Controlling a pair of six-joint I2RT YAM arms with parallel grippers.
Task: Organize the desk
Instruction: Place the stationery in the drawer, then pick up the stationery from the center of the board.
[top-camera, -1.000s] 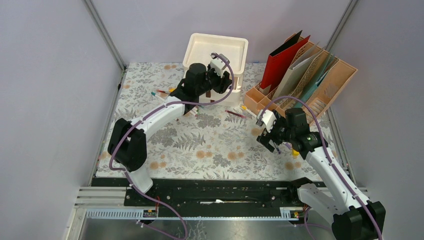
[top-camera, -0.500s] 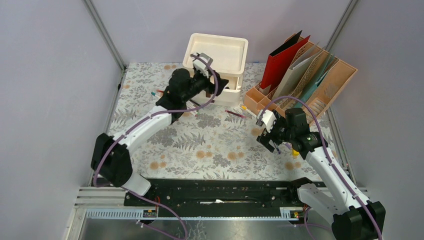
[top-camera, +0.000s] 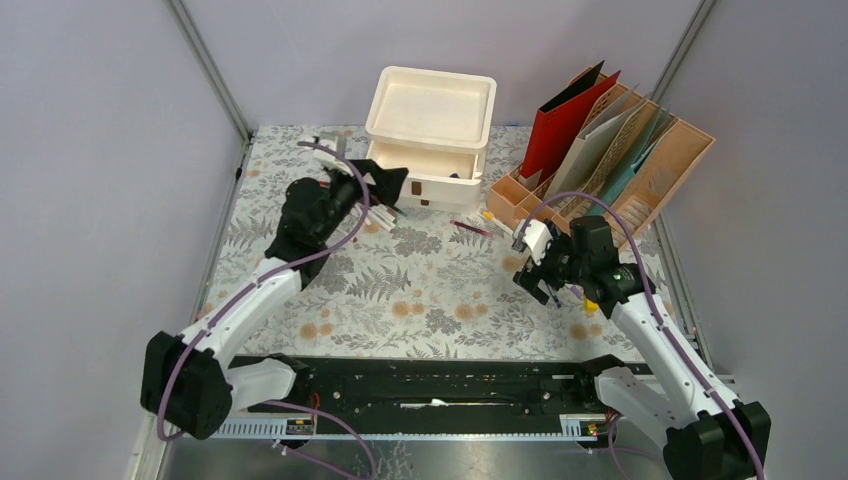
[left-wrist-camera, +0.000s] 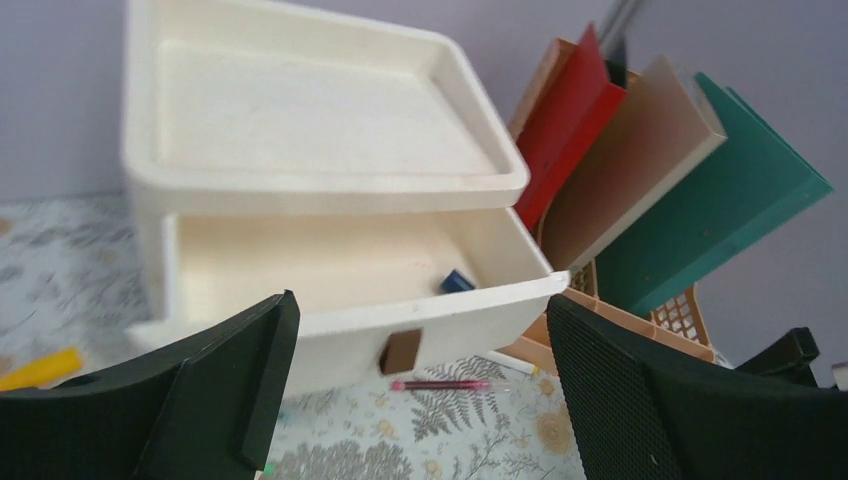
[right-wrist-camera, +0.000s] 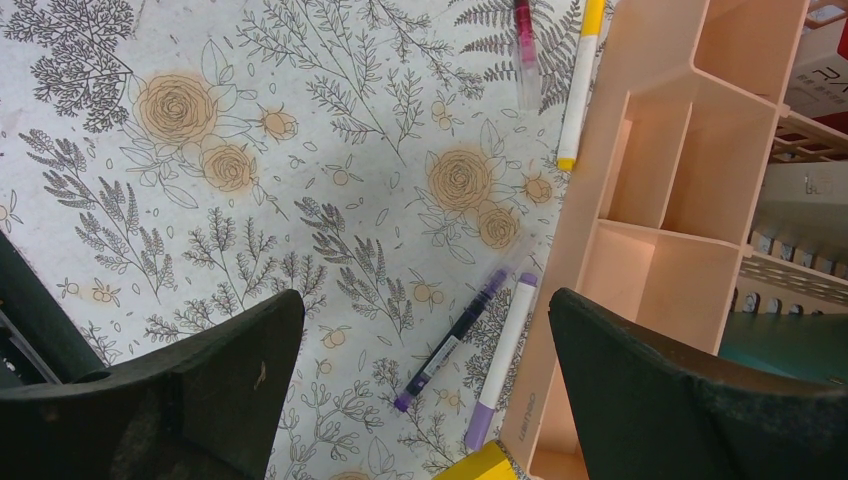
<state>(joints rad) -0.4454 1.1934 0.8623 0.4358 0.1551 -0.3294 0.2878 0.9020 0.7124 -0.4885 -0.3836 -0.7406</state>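
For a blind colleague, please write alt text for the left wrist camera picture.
A cream drawer unit stands with its upper drawer pulled open and a small blue object inside, framed by the open left gripper. A pink pen lies on the floral desk in front; red, beige and teal folders lean at the right.

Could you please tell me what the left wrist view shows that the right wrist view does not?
Only the left wrist view shows the cream drawer unit, its drawer pulled open with a small blue item inside, plus the red folder and green folder. Only the right wrist view shows a dark purple pen and a purple-capped white marker lying beside the peach organizer. Both show that organizer and the fern-and-flower cloth of the desk.
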